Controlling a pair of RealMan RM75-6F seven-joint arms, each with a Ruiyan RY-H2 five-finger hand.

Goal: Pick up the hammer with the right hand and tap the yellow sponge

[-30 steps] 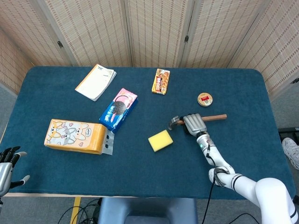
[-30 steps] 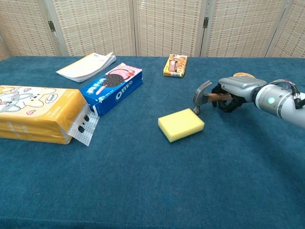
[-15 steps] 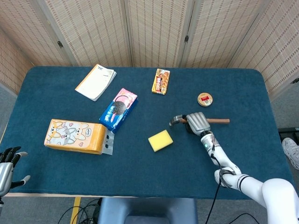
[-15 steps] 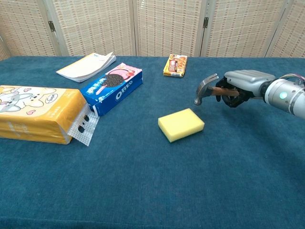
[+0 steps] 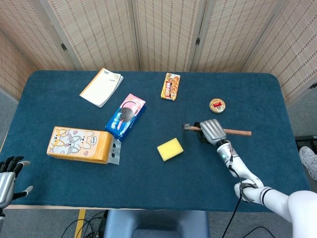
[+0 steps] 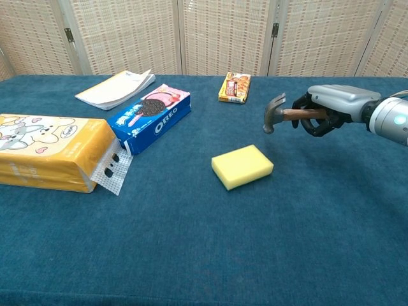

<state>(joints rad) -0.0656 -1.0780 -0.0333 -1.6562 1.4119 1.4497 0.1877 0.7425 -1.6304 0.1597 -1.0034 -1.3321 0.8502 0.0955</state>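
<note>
The right hand (image 6: 331, 109) is holding the hammer (image 6: 280, 115) up off the table, right of centre, above the sponge (image 6: 242, 166). Gripping near the head looks sensible; sponge looks soft.

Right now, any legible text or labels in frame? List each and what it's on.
"OREO": blue cookie box, on its side panel, clear in the chest view.
Yellow tissue pack: cartoon print only, nothing readable.
Small snack box: print too small.
Round tin: red label, blurred.
White booklet: nothing legible.
</note>
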